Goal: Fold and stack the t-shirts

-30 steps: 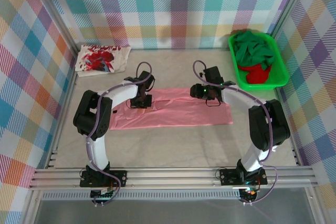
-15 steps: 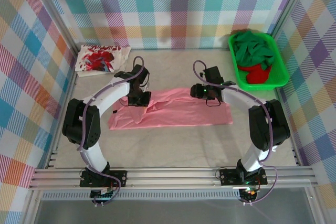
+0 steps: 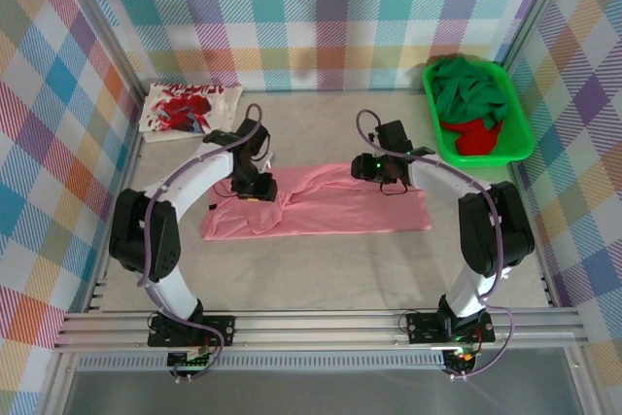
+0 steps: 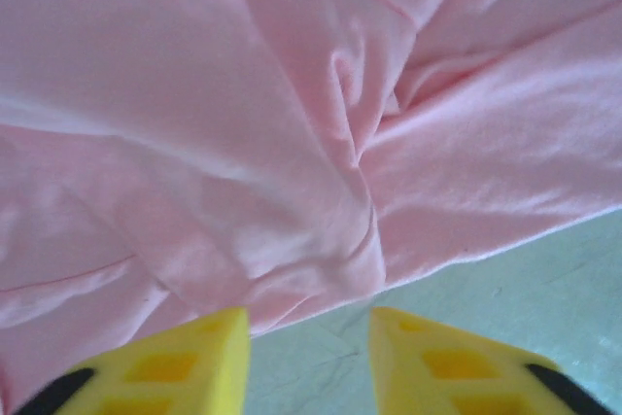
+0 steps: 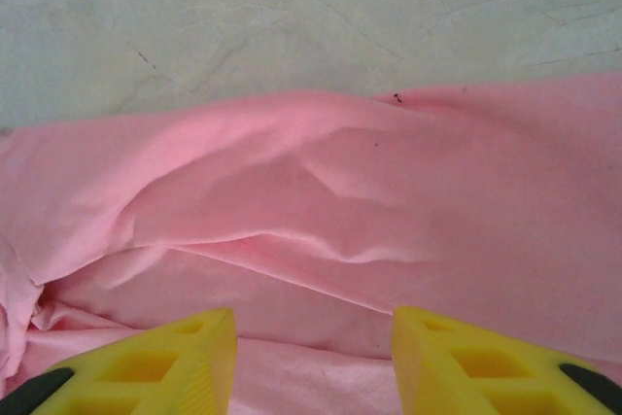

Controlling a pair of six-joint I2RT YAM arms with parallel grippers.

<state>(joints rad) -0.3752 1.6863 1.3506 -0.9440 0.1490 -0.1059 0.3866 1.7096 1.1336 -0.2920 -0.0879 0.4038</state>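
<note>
Fingers (image 4: 194,368) of the left gripper (image 4: 309,371) stand apart with nothing between them; bare table (image 4: 505,289) and the crumpled hem of the salmon-pink t-shirt (image 4: 292,143) show in the gap. Right gripper (image 5: 313,362) – fingers (image 5: 457,357) likewise apart, poised over a raised fold of the same shirt, no cloth seen pinched.

Overhead view: the pink shirt lies spread across the middle of the table as a long strip, bunched and wrinkled at its left end beneath the left gripper, flatter towards the right. Right gripper sits over the shirt's far edge, right of centre.

White t-shirt with red print (image 3: 190,109) lies flat in the far left corner, well apart from the pink one. Green tray (image 3: 526,131) – far right corner – holds a dark green t-shirt (image 3: 471,89) heaped over a red t-shirt (image 3: 481,140).
</note>
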